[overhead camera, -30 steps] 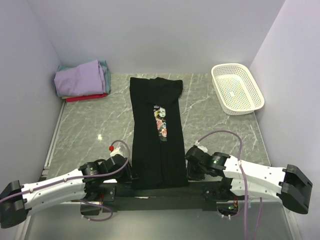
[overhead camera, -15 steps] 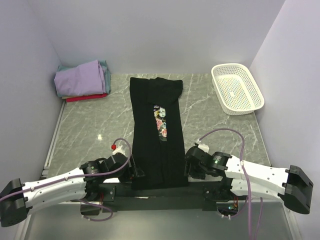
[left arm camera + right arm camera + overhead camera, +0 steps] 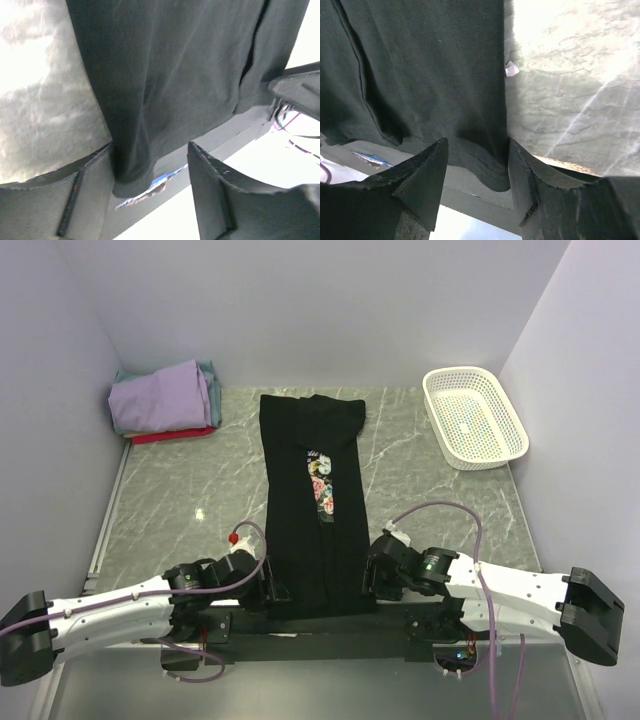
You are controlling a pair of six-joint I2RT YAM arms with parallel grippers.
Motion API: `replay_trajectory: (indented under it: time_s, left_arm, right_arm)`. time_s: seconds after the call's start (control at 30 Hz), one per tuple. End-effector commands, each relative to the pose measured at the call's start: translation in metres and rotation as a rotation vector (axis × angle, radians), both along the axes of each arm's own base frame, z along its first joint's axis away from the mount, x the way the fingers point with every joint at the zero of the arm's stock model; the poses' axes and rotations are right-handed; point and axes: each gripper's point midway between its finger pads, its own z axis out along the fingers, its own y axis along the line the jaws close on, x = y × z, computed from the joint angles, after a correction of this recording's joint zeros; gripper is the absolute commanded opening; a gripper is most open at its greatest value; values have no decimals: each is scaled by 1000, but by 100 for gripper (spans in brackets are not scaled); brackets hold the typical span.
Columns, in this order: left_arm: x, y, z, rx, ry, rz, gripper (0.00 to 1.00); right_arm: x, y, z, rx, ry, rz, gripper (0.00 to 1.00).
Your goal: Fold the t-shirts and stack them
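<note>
A black t-shirt (image 3: 315, 520) with a rose print (image 3: 321, 485) lies folded into a long strip down the middle of the table, its hem at the near edge. My left gripper (image 3: 276, 588) is open at the hem's left corner. In the left wrist view the black t-shirt's (image 3: 175, 65) corner hangs against the left finger of the left gripper (image 3: 151, 147). My right gripper (image 3: 368, 578) is open at the right corner. In the right wrist view the black t-shirt's (image 3: 420, 65) hem sits loosely between the fingers of the right gripper (image 3: 478, 145). Folded t-shirts (image 3: 165, 398) are stacked at the back left, lavender on top.
A white mesh basket (image 3: 430, 400) stands at the back right by the wall. A black mounting bar (image 3: 320, 625) runs along the near table edge under the hem. Grey walls close in the left, right and back sides.
Both grippers have opened at the hem corners. The left arm has shifted slightly right toward the shirt, and the right gripper has edged slightly left. The shirt lies about as before.
</note>
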Motion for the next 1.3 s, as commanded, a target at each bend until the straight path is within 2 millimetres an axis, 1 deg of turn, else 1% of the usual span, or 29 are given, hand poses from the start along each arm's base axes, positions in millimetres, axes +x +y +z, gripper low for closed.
replay_trajectory:
  time_s: [0.0,0.1,0.13,0.27,0.33,0.4,0.53,0.57,0.6,0.7,0.8,0.83,0.87,0.9,0.93,0.97,1.0,1.03,1.07,1.13,1.2,1.23,1.27]
  left_arm:
    - [-25,40,-31,202,93,-20,68]
    - [-33,45,-28,227,124,-18,75]
    - [-29,46,-26,229,96,-1,75]
    - [-25,49,-16,224,81,39,77]
    - [-27,51,-16,228,88,42,74]
    - [-29,50,-19,227,106,41,67]
    - [-31,51,-22,253,107,24,64]
    - [-31,50,-22,257,103,16,61]
    - [-32,49,-22,254,110,9,53]
    - [-36,44,-23,251,120,-11,42]
    - [-42,40,-24,248,132,-30,35]
    - [-44,41,-25,251,136,-34,31]
    - [-45,40,-25,248,139,-34,27]
    - [-48,39,-25,249,141,-44,18]
    - [-49,39,-26,253,143,-45,12]
    - [-49,37,-25,247,143,-45,1]
    - [-51,36,-25,249,143,-54,1]
    - [-50,33,-22,243,136,-54,1]
    - [-50,33,-20,242,132,-57,1]
    - [-48,26,-11,223,117,-63,1]
    - [-46,23,-4,213,103,-63,1]
    - [-45,18,3,195,94,-68,1]
    - [-43,16,7,189,86,-66,1]
  right_arm:
    - [-5,-3,-7,-14,18,6,57]
    - [-4,-6,-4,-24,9,-2,57]
    - [-3,-7,-3,-26,8,-8,57]
    - [-4,-13,-1,-39,4,-18,57]
    - [-6,-14,-3,-33,11,-18,58]
    - [-7,-12,-4,-19,14,-18,57]
    - [-8,-9,-4,0,20,-15,57]
    - [-8,-9,-4,2,19,-15,57]
    - [-8,-8,-4,5,18,-13,57]
    - [-8,-7,-5,9,16,-11,56]
    - [-7,-6,-5,18,11,-13,55]
    - [-10,-3,-4,30,26,-1,55]
    - [-10,-2,-4,37,24,0,53]
    - [-10,-2,-5,41,27,0,51]
    - [-10,-2,-5,43,24,3,48]
    - [-10,0,-5,48,25,5,34]
    - [-10,1,-5,53,21,10,27]
    - [-10,2,-4,60,21,15,22]
    - [-10,2,-3,62,19,15,11]
    - [-9,4,0,70,8,22,2]
    - [-5,6,10,90,-22,30,0]
    - [-4,7,13,95,-32,30,0]
    - [-2,9,22,114,-48,31,0]
